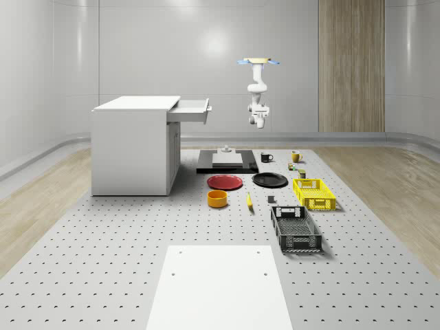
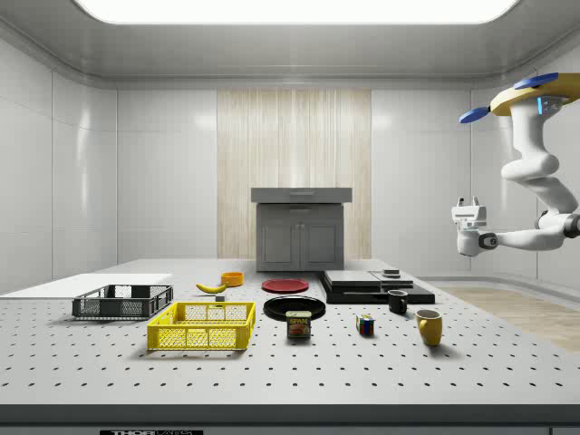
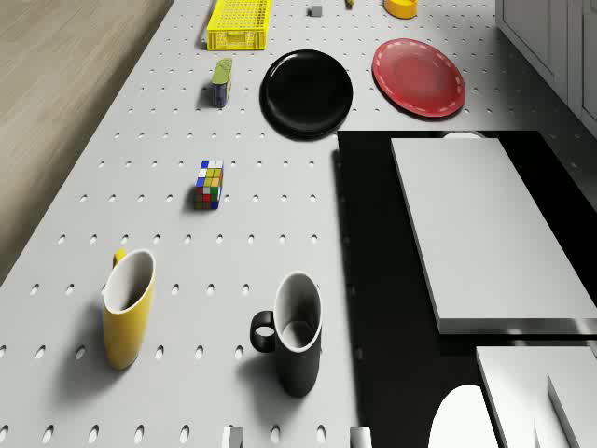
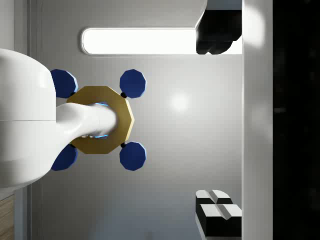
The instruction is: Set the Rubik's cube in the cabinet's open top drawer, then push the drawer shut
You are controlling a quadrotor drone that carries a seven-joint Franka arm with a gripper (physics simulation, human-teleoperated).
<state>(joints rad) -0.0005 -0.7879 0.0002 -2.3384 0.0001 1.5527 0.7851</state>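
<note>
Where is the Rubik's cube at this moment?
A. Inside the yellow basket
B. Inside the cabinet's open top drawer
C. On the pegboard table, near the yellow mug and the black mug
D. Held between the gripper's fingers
C. The Rubik's cube sits on the table near the yellow mug and black mug, while the drone hovers above with the gripper high in the air.

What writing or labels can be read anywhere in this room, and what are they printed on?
"SPAM": on the small can standing on the table between the yellow basket and the Rubik's cube, in the side view.
A light strip of print on the table's front edge, in the side view: too small to read.
Nothing else bears readable text.
</note>
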